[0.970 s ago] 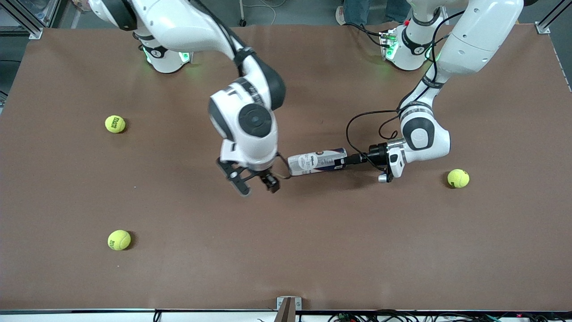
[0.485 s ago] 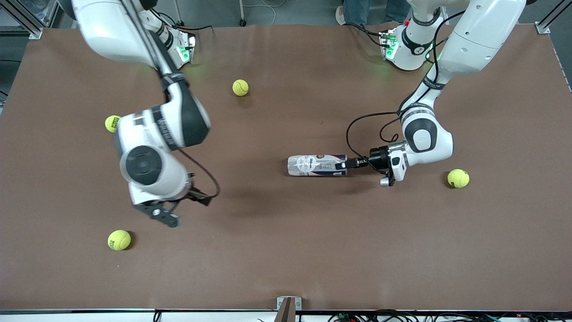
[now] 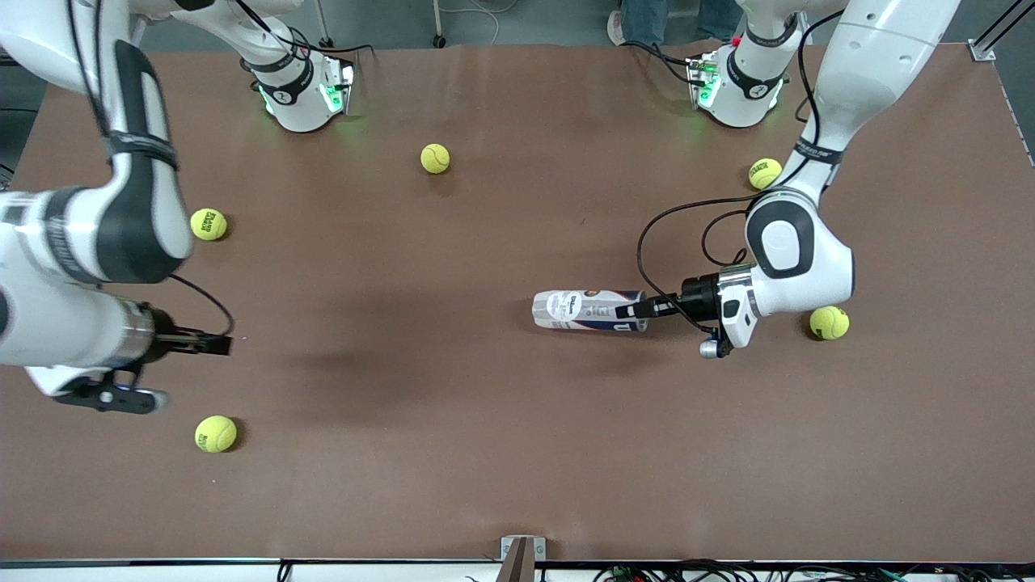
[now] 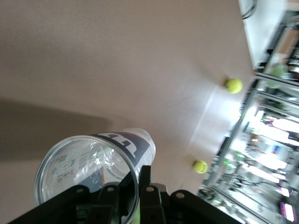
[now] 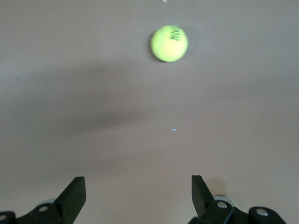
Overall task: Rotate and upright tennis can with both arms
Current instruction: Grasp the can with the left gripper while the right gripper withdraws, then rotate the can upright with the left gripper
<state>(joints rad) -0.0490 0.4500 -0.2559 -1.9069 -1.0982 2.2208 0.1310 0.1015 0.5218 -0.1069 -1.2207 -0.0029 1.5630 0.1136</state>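
The tennis can (image 3: pixel 584 310) is held in the air above the middle of the table, a clear tube with a white and dark-blue label. My left gripper (image 3: pixel 635 309) is shut on the rim of its open end, the end toward the left arm's side. In the left wrist view the can (image 4: pixel 93 158) shows its open mouth, and the left gripper (image 4: pixel 135 176) pinches the rim with one finger inside and one outside. My right gripper (image 3: pixel 213 345) is open and empty over bare table at the right arm's end; the right wrist view shows the gripper (image 5: pixel 138 192) spread wide.
Several yellow tennis balls lie loose on the brown table (image 3: pixel 453 436): one (image 3: pixel 209 224) and another (image 3: pixel 215 433) by the right gripper, one (image 3: pixel 435 158) near the bases, two (image 3: pixel 764 173) (image 3: pixel 829 322) beside the left arm. A ball (image 5: pixel 169 43) shows in the right wrist view.
The right arm has swung away from the can to its own end of the table. The left gripper and the can have shifted a little away from the arm bases.
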